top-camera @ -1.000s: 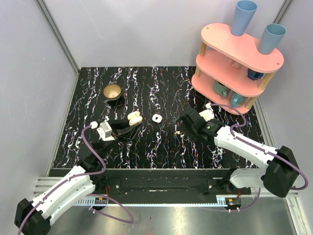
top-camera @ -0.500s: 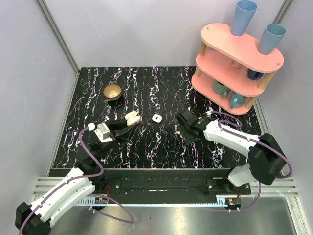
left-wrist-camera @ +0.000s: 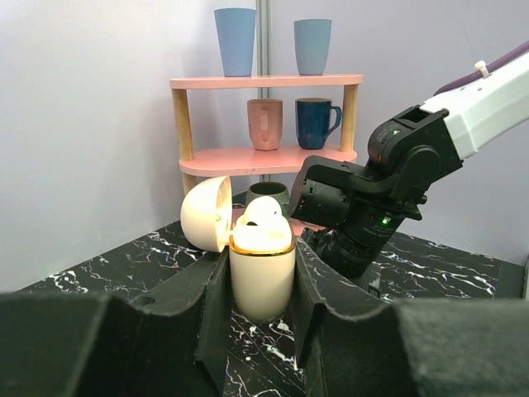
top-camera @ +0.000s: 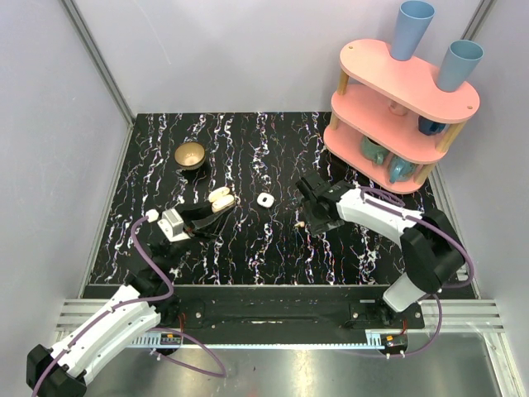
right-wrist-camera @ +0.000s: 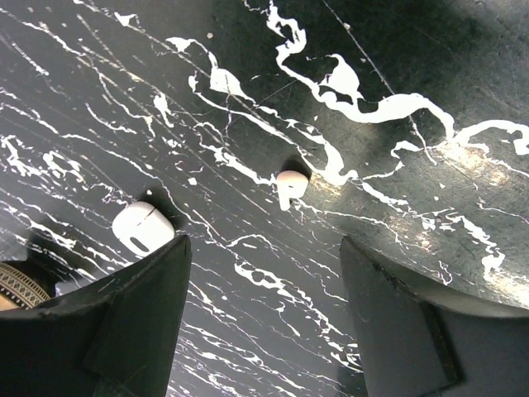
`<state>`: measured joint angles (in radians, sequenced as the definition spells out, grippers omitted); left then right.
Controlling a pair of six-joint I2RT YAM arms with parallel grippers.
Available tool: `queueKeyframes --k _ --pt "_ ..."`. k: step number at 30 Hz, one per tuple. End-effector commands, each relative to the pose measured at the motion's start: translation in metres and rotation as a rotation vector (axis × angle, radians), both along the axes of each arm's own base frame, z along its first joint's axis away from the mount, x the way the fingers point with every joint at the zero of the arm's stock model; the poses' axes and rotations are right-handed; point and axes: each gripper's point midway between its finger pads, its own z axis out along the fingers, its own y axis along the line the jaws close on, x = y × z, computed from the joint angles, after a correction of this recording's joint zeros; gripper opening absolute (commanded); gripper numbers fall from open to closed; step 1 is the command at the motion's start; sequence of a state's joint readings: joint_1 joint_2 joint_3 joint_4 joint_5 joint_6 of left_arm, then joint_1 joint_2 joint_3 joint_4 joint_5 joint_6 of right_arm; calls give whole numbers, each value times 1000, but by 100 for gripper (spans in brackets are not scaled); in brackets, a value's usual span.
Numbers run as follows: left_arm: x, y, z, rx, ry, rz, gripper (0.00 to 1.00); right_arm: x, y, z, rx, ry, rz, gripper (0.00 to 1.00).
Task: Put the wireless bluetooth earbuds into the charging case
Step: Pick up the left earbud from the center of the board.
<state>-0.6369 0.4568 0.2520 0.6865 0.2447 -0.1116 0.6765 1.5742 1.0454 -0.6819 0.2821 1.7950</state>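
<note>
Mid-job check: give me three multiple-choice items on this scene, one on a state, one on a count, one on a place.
1. The cream case gripped by the left tool has its lid:
A) open
B) shut
C) missing

2. How many blue cups stand on top of the pink shelf?
A) one
B) two
C) four

3. The loose earbud in the right wrist view lies:
A) inside the cream case
B) on the pink shelf
C) on the table below the right tool

Answers:
1 A, the lid is hinged back, with a white bud sitting in the case.
2 B, two stand on the top board.
3 C, it rests on the marble between the spread fingers.
</note>
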Motion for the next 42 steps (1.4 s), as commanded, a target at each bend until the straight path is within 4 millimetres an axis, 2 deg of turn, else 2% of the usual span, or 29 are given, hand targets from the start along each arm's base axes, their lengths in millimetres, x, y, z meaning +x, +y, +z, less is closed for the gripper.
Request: queueKeyframes --k 1,7,10,14,28,42 --pt "0 7 11 -31 -39 32 0 2 4 1 27 46 -38 79" --pt "1 8 10 -27 -40 46 0 5 4 -11 39 88 -80 76" --pt "2 9 10 -24 -42 50 0 8 4 -13 46 97 -89 69" --pt "3 9 9 -19 -43 56 0 10 2 -16 43 103 -106 66" --pt "5 12 7 -18 -38 73 0 16 6 -28 61 160 -98 63" --pt "7 10 9 -13 -35 75 0 19 2 -40 64 196 -148 58"
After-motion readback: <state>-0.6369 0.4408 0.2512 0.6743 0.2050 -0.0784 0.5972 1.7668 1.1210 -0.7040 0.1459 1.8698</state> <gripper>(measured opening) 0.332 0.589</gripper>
